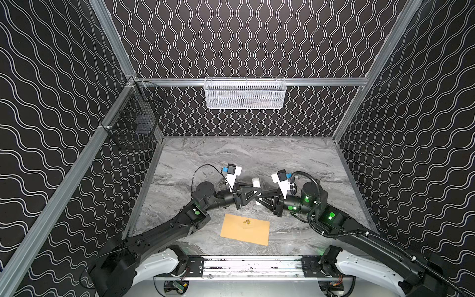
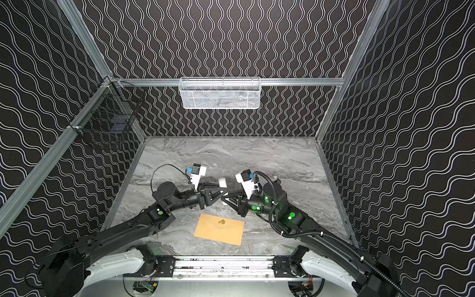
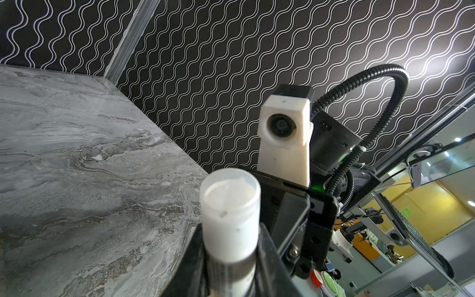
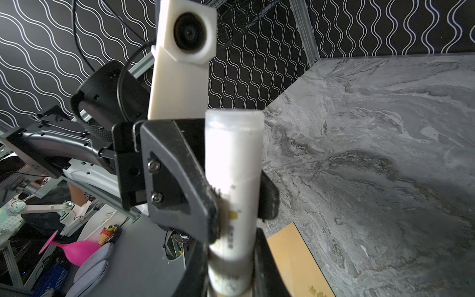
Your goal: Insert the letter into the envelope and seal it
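left gripper (image 1: 255, 193): I found its fingers clamped across the middle of the white tube (image 1: 256, 182); the right wrist view showed this best.
envelope (image 1: 245, 228): it lay flat on the table (image 1: 295, 159), toward the front edge from both sets of fingers, well apart from them. Its long axis ran across, slightly skewed, with the gold flower mark (image 1: 247, 221) up.
tube axis: it ran front to back between the grippers.
right gripper (image 1: 258, 200): its fingers hugged the tube's nearer end; I read that as a grasp.
nearer arm: I judged neither nearer, since both would reach forward about equally.
hidden: I saw the letter nowhere and could not confirm it was inside. The flap looked down; whether it was sealed was unclear. The fingertips were masked from above.
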Controlling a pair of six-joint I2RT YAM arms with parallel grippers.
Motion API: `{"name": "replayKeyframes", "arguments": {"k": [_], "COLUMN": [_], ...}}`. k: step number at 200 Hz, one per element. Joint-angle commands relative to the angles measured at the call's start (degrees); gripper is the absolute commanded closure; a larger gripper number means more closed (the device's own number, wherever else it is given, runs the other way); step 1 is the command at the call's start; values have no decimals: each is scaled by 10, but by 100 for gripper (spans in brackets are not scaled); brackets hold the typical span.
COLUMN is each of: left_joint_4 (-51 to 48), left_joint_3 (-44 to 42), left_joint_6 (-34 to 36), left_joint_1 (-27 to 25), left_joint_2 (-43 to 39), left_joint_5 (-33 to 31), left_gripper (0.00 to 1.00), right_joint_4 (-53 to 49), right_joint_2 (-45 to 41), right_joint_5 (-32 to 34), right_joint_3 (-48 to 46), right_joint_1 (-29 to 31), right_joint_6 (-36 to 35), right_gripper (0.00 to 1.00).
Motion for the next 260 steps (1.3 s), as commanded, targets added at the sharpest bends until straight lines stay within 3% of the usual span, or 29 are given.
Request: {"name": "replayKeyframes", "arguments": {"k": [1, 14, 24, 41, 54, 81, 128, 175, 260], "left_joint_4": [-9, -49, -94, -187, -243, -334, -424, -464, -464], "left_joint_3": [6, 6, 8, 13, 18, 37, 52, 58, 40], "left_joint_6": [17, 32, 51, 86, 112, 147, 166, 165, 156], "left_joint_1": [-1, -1, -1, 0, 0, 2, 2, 3, 17], "left_joint_2": [-7, -23, -40, -73, -92, -99, -86, -57, -52], "left_joint_5": [4, -14, -34, -85, -116, -149, -201, -228, -220], "left_gripper": [71, 43, 27, 8, 2, 1, 1, 1, 1], "right_joint_4": [-17, -41, -61, -110, -154, -232, -288, -292, -294], "right_joint_2": [6, 6, 5, 3, 9, 59, 158, 222, 298], "right_joint_5": [27, 43, 49, 68, 90, 133, 188, 192, 202], "right_joint_3": [11, 6, -2, -13, -17, -10, 12, 20, 26], "right_joint_1": [-1, -15, -38, -84, -116, -165, -187, -199, -207], "right_joint_6": [13, 17, 25, 35, 34, 24, -5, -20, -25], "right_gripper": [92, 93, 95, 98, 99, 98, 98, 97, 90]}}
